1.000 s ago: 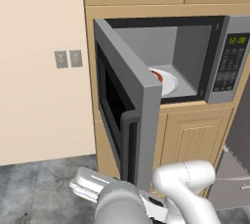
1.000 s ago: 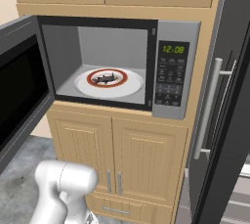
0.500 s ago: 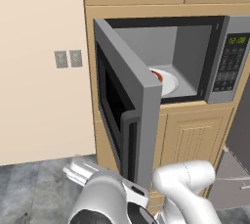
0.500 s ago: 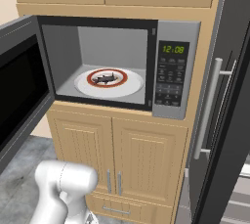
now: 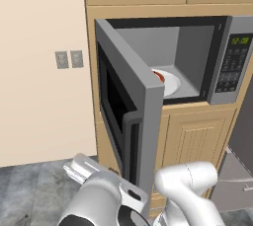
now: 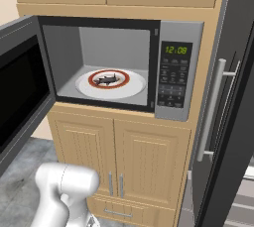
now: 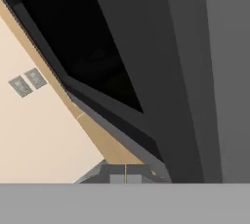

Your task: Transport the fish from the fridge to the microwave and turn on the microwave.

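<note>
You had the fish (image 6: pixel 107 79) already lying on the red-rimmed white plate (image 6: pixel 134 88) inside the microwave (image 6: pixel 178 37), well back on the cavity floor, with the fridge (image 6: pixel 233 97) standing just beside the microwave on the right. The fish looked small, dark and light; I judged it slick and soft, so lifting the stiff plate by its rim would have been the safer hold had you needed to shift it.

The microwave door (image 5: pixel 129 116) hung wide open toward you. It read as a stiff, hinged slab that would swing freely; a push on its outer face near the free edge seemed the best place to close it, beside the bar handle.

Your pincer (image 5: pixel 74 169) sat low beside that door's lower edge, pressed together and pinching nothing.

The only legible writing was the green clock display (image 6: pixel 176 50), which read 12:08. The keypad (image 6: pixel 171 85) below carried marks too small to read, and I saw no brand name.
</note>
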